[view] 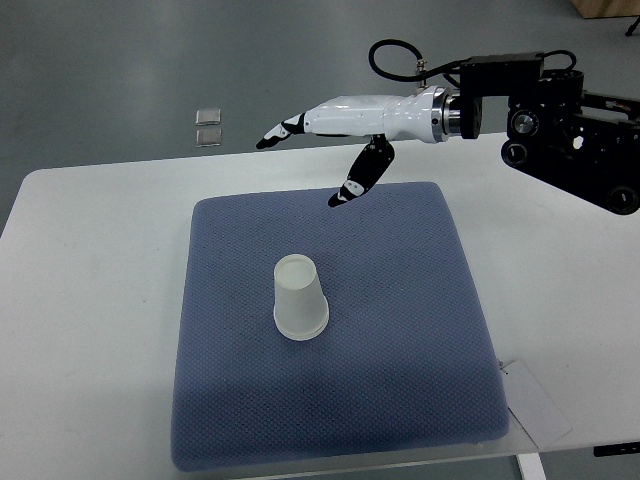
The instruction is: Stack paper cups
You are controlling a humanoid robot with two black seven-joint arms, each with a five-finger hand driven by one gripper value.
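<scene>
Starting over on the left: there's a white table (90,300) with nothing much on that side, and past its far edge two little clear square things on the floor (208,128) (can't tell what they are, too small from where I'm standing). No left arm anywhere that I can see.

Middle of the table is a blue mat (400,380), and on it a white paper cup (300,298) sitting upside down, rim on the mat. Might be more than one cup nested there already, honestly hard to say from above.

Then to the right the right hand (325,145) comes in, hovering over the far edge of the mat, well apart from the cup. Fingers stretched out straight pointing left, thumb hanging down, holding nothing at all.

At the near right corner a white paper tag (535,405) pokes out from under the mat.

What could go wrong: a paper cup is light and the mat is soft, so if the hand comes in low or sideways it could just knock the cup over or shove it along. Squeeze too hard and it crumples. Also I see no second cup to stack, so it may have nothing to do.

No brand, label or readable writing anywhere, cup is plain.
</scene>
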